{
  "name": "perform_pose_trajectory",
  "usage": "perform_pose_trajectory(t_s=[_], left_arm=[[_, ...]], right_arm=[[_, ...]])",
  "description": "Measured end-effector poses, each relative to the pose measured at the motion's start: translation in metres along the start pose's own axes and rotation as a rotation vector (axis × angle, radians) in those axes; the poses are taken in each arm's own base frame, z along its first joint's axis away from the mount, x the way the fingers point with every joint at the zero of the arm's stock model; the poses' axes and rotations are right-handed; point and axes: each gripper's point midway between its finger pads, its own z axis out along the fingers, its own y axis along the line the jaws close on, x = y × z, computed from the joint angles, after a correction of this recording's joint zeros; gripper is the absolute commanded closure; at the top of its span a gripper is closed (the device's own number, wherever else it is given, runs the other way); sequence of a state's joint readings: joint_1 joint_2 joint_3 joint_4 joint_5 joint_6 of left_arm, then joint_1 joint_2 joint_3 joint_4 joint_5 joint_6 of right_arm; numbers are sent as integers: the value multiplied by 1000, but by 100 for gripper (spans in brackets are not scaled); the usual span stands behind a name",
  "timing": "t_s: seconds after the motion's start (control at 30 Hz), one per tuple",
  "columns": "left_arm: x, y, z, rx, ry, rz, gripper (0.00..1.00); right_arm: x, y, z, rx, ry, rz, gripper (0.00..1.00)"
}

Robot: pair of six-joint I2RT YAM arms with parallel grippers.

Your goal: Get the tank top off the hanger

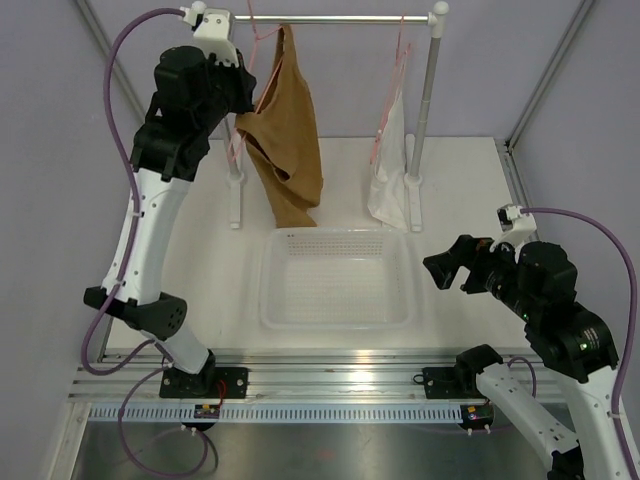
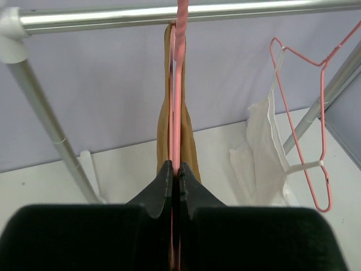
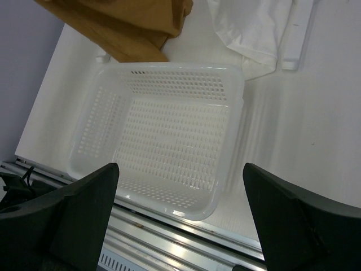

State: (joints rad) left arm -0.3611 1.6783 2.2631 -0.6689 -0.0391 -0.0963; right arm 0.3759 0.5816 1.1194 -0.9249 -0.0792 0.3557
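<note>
The tan tank top (image 1: 290,140) hangs limp from a pink hanger (image 1: 260,36) on the silver rail (image 1: 340,18), with one side drooping low. In the left wrist view the hanger (image 2: 177,84) is seen edge-on with the tank top (image 2: 190,144) draped over it. My left gripper (image 2: 176,169) is shut on the hanger's pink wire, high up at the garment's left edge (image 1: 243,95). I cannot tell whether fabric is pinched too. My right gripper (image 3: 180,169) is wide open and empty, well above the right of the table (image 1: 445,270).
A white perforated basket (image 1: 335,318) sits on the table below the rail and also shows in the right wrist view (image 3: 234,141). A white garment (image 1: 388,180) hangs on a second pink hanger (image 2: 321,141) at the rail's right. Silver posts (image 1: 428,100) hold the rail.
</note>
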Motion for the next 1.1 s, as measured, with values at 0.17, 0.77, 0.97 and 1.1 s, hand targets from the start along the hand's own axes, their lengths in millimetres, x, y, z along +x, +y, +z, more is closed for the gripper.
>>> perform_pose_trajectory(t_s=[0.17,0.77,0.97,1.1], left_arm=[[7,15,-43,-65,39,24,100],[68,62,-265,-286,110,-36,100],[111,47,-312,-164,33,-83,100],[146,40,-304,-121,68,-118,100]], right_arm=[[-10,14,-6,-63,-23,-3,0],[-22,126,76,-524,195,90,9],[-11,221,112,-697,233,-33,10],[0,274,159,-728,198,-110,22]])
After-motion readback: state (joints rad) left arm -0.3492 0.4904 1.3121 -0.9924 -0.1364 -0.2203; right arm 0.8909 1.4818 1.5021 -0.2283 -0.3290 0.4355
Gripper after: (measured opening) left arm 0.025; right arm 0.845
